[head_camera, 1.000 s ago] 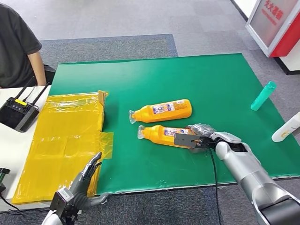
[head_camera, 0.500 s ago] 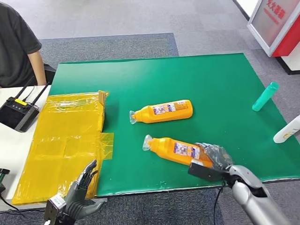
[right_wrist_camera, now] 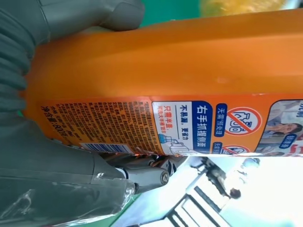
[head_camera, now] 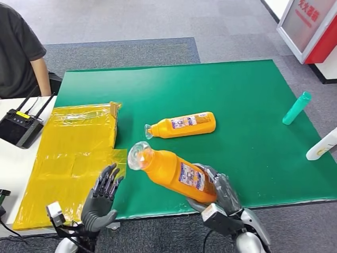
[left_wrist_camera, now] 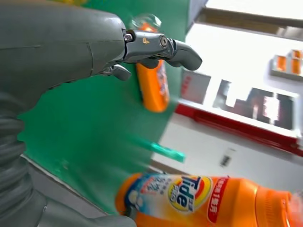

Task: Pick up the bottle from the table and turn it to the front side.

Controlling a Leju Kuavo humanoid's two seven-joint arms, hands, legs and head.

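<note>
The right hand (head_camera: 216, 192) grips the base end of the bottle (head_camera: 175, 171), fingers wrapped around the orange body just behind the label, at the near edge of the mat (head_camera: 246, 95). The bottle is off the mat, tilted, its clear cap (head_camera: 138, 156) pointing up and toward the robot's left, the label side with printed text facing up in the head view. In the right wrist view the thumb (right_wrist_camera: 89, 14) presses one side of the bottle (right_wrist_camera: 171, 66) and the fingers (right_wrist_camera: 150, 172) the other, with the back-label print between them.

The left hand (head_camera: 102, 195) is empty with its fingers spread, raised near the front edge of the mat, just beside the cap end but apart from it. In the left wrist view its fingers (left_wrist_camera: 157, 47) are stretched out and the bottle (left_wrist_camera: 214, 198) shows its brand label close by.

A second bottle (head_camera: 180, 125) lies on its side on the mat beyond the held one, well apart from it. Bare green mat stretches to the right of both. A teal tube (head_camera: 297, 107) and a white bottle (head_camera: 323, 145) lie near the mat's right edge. Yellow sheeting (head_camera: 75, 153) covers the left side, overlapping the mat's left edge. A black controller (head_camera: 20, 126) sits on the white table (head_camera: 12, 163) at far left, with a person (head_camera: 20, 47) seated behind
</note>
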